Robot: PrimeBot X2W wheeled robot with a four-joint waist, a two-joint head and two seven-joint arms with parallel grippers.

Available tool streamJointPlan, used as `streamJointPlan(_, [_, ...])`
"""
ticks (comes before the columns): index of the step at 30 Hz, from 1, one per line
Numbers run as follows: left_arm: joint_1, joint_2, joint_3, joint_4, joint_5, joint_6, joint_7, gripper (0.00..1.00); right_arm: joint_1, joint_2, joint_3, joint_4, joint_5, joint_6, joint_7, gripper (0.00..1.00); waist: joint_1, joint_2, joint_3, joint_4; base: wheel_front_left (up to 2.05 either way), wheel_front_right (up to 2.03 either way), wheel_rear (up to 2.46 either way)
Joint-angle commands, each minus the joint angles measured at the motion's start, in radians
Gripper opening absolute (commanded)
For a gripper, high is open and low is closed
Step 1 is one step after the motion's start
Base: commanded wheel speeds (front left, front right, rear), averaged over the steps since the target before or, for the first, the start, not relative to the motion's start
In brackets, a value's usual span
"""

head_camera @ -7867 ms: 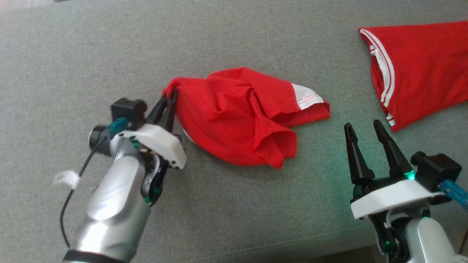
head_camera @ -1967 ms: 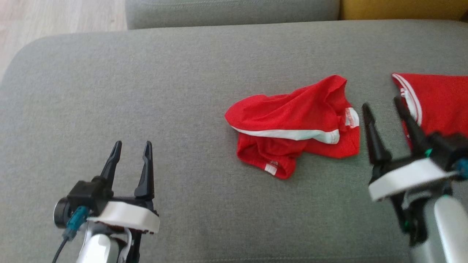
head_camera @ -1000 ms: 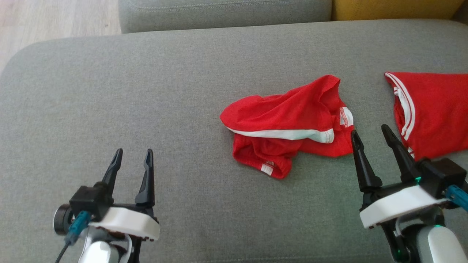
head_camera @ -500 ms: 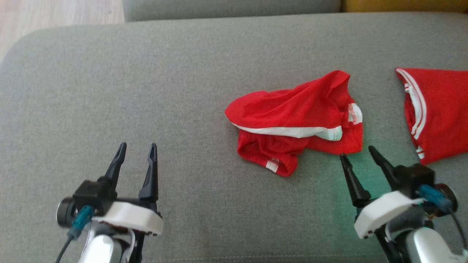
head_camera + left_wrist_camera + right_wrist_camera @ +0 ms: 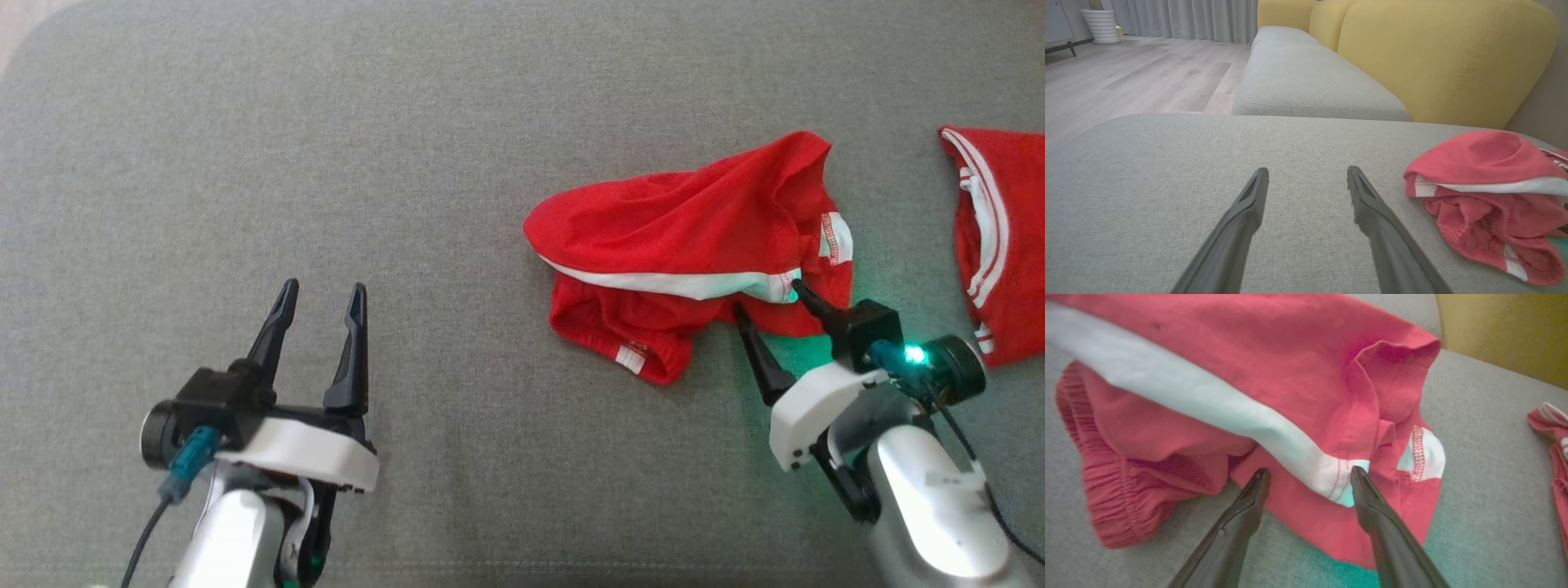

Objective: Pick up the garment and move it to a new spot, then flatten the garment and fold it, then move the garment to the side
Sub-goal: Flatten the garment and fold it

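The garment is a crumpled pair of red shorts with a white stripe, lying right of centre on the grey sofa cushion. My right gripper is open at the garment's near edge. In the right wrist view its fingertips straddle the end of the white stripe on the garment, with the cloth lying loose between them. My left gripper is open over bare cushion at the lower left. The left wrist view shows its fingers spread apart, well to the left of the garment.
A second red garment with white stripes lies at the right edge, also visible in the right wrist view. A yellow backrest rises behind the cushion. Beyond are another grey cushion and a wooden floor.
The head camera has tilted down. My right gripper has moved forward to the garment's near edge, still open. The left gripper has let go of the garment and moved away; the garment lies differently than before.
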Motion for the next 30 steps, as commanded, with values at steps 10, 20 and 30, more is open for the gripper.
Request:
streamJointPlan(10, [-0.048,0.005,0.037,-0.016,-0.004,-0.003,-0.018,1.0,-0.087,0.002,-0.009,-0.019,0.024,0.007,-0.079,0.0,0.0,0.0,-0.007,-0.005,0.0,0.0,0.0])
streamJointPlan(20, [-0.052,0.003,0.029,-0.014,-0.001,-0.009,-0.02,1.0,-0.1,0.003,-0.17,-0.09,0.042,0.007,-0.063,0.0,0.0,0.0,-0.009,-0.021,0.0,0.0,0.0])
streamJointPlan(30, [-0.054,0.002,0.025,-0.009,-0.001,-0.012,-0.021,1.0,-0.043,0.035,-0.211,0.092,0.061,0.007,-0.048,0.0,0.0,0.0,-0.005,-0.011,0.0,0.0,0.0])
